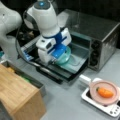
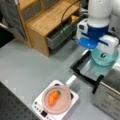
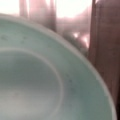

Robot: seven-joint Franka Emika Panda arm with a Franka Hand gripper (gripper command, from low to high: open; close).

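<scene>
The white-and-blue Panda arm leans down over the open toaster oven (image 1: 100, 37), its wrist nearly vertical so the gripper (image 1: 58, 58) points at the dropped door (image 1: 72, 66). A pale teal plate (image 1: 64, 57) sits tilted right under the gripper, touching it, above the glassy door; whether the gripper is clenched on the rim I cannot tell, since the blue housing hides the fingertips. In a front view the gripper (image 2: 100, 48) stands at about twelve o'clock of the plate (image 2: 103, 58), with the oven's black door handle (image 2: 85, 75) below.

The wrist view shows only the plate (image 3: 45, 82), filling the frame, its raised inner ring and curved rim plain, and pinkish glare behind it.

Both front views also show, on the grey bench (image 1: 65, 100), a pink frying pan with a carrot (image 1: 105, 93) on a small white cooker (image 2: 40, 107), at five o'clock from the oven. A wooden cabinet (image 2: 47, 20) with an open drawer (image 2: 60, 35) stands nearby.
</scene>
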